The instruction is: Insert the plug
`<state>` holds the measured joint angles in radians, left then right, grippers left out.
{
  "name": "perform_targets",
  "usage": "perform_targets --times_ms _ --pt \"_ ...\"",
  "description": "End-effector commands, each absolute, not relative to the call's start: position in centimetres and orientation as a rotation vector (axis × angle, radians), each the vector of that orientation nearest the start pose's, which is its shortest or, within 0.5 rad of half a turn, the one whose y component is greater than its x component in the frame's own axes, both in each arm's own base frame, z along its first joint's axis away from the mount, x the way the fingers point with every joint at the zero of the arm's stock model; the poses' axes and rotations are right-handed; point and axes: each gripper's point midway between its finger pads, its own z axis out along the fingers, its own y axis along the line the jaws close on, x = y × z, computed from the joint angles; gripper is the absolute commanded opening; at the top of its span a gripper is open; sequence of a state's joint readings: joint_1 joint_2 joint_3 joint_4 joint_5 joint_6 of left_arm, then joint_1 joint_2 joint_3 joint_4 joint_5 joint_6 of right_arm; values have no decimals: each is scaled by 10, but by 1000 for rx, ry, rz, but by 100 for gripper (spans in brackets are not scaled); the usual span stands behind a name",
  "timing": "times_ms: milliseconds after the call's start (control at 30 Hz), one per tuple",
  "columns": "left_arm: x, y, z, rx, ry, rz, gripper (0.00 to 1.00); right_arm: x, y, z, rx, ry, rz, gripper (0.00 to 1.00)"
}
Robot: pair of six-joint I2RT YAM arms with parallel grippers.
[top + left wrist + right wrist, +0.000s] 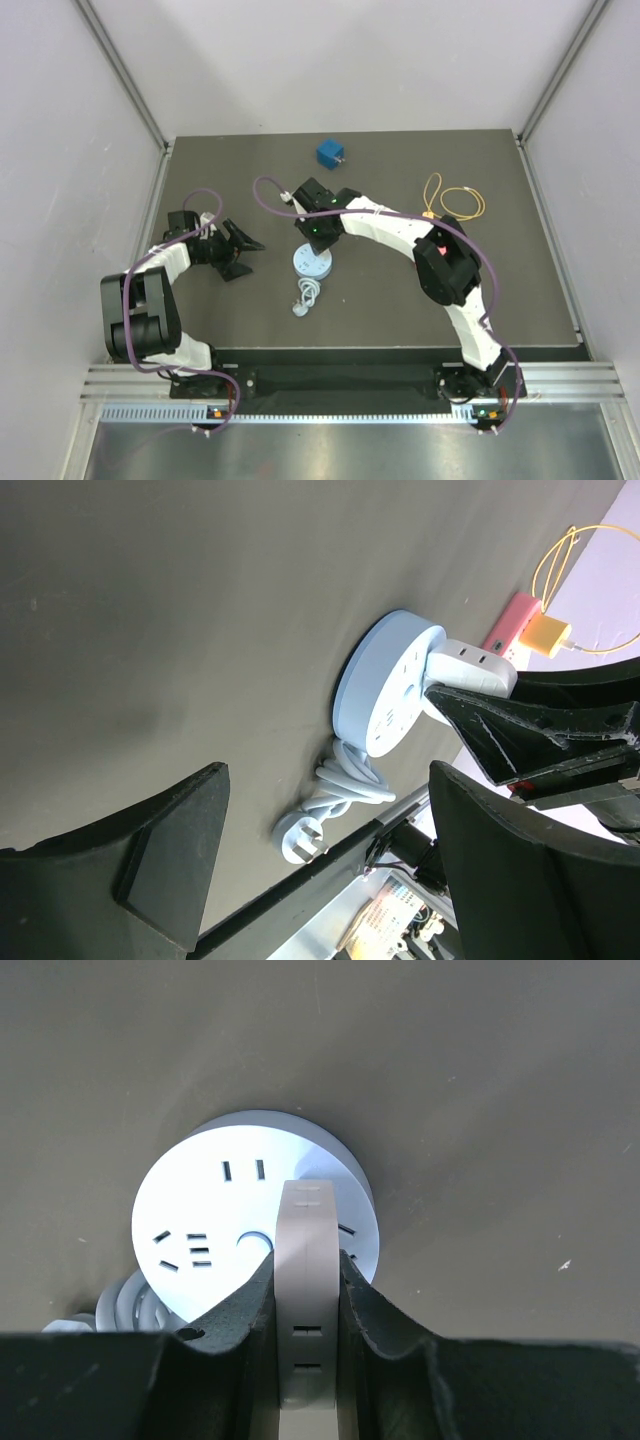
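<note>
a: entry one, right tool (307,1295). state?
b: clamped on the white plug (307,1225), one of its fingers (245,1310) on each flat side. the plug stands on edge with its nose at the face of the round socket hub (190,1210), right of the hub's centre. the pins are hidden under the body, so i cannot tell whether they have found their slots.
a: entry two, hub. location?
b: about the middle of the bench (530,290), a shade toward the near edge and the left edge. the hub's cord (306,297) lies coiled just beside it on the near side, its end lying free.
a: entry three, left tool (240,250)?
b: jaws wide, holding nothing. it hangs toward the left edge, apart from the hub.
a: entry four, handling note for the step?
b: my judgement is that you are at the seating stage. line the pins up with one slot set before you press. press straight down along the plug's long axis, with no tilt and no twist. the hub looks light and loose on the bench, so an off-centre push may slide or tip it. you could bring the left tool in to steady the hub's rim. ease your grip only once the plug body sits flush.
a: entry five, items not wanted?
b: blue cube (331,153) at the far edge, and yellow cable (455,203) toward the far right corner. leave both.
</note>
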<state>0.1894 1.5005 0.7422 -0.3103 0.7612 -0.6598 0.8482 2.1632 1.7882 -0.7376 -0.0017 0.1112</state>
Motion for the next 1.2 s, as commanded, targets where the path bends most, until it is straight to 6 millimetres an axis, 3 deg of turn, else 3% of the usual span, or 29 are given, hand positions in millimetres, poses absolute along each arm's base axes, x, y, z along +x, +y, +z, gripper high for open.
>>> perform_targets --times_ms 0,167,233,267,333,467,600,800,900,1067,1100,1167 --pt "311 -81 92 -763 2426 -1158 85 283 355 -14 -1067 2749 245 0" --pt "311 -81 92 -758 2422 -1157 85 290 355 -9 -1050 2736 221 1" --pt "311 -80 92 -760 2423 -1156 85 300 356 3 -1006 2711 211 12" --pt "311 -80 92 -765 2421 -1159 85 302 357 8 -992 2704 212 25" --pt "311 -80 92 -767 2420 -1157 85 314 358 25 -947 2666 209 29" --pt "311 -80 96 -746 2402 -1158 86 334 366 62 -882 2577 214 53" --pt "311 -78 99 -734 2393 -1127 86 350 376 106 -804 2487 289 58" --pt "311 -79 99 -725 2391 -1137 86 371 374 147 -705 2406 385 65" --pt "311 -83 102 -711 2375 -1182 86 397 361 161 -538 2372 388 66" --pt "311 -84 104 -699 2369 -1189 86 461 334 180 -223 2232 393 68" --pt "311 -83 103 -702 2369 -1185 86 478 321 181 -160 2210 361 68" --pt "312 -83 103 -703 2369 -1190 86 497 314 175 -99 2177 346 70"
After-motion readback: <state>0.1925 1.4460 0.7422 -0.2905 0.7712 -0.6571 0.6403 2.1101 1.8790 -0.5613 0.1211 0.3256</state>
